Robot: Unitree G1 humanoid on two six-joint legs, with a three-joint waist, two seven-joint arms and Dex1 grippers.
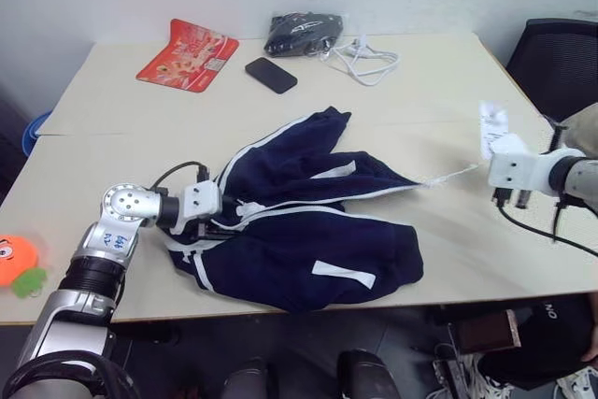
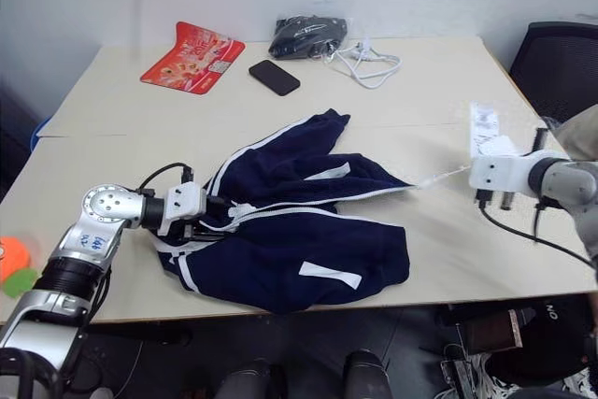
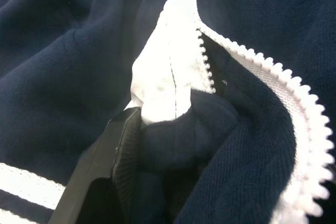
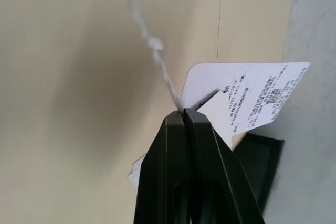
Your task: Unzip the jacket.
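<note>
The navy jacket [image 1: 308,221] with white stripes lies crumpled in the middle of the table. Its white zipper [image 1: 346,198] runs from the left end toward a point on the right. My left gripper [image 1: 224,214] is shut on a fold of jacket fabric at the zipper's left end; in the left wrist view one black finger [image 3: 113,166] presses against that fold beside the zipper teeth [image 3: 273,72]. A thin white string [image 4: 149,45] stretches taut from the jacket's right tip to my right gripper [image 4: 184,115], which is shut on it. White paper tags [image 4: 252,93] hang behind those fingers.
At the table's far side lie a red packet [image 1: 187,55], a black phone [image 1: 271,74], a black bundle in clear plastic [image 1: 304,33] and a white cable [image 1: 364,61]. A black chair [image 1: 561,63] stands at the right. An orange toy [image 1: 17,261] sits at the table's left front.
</note>
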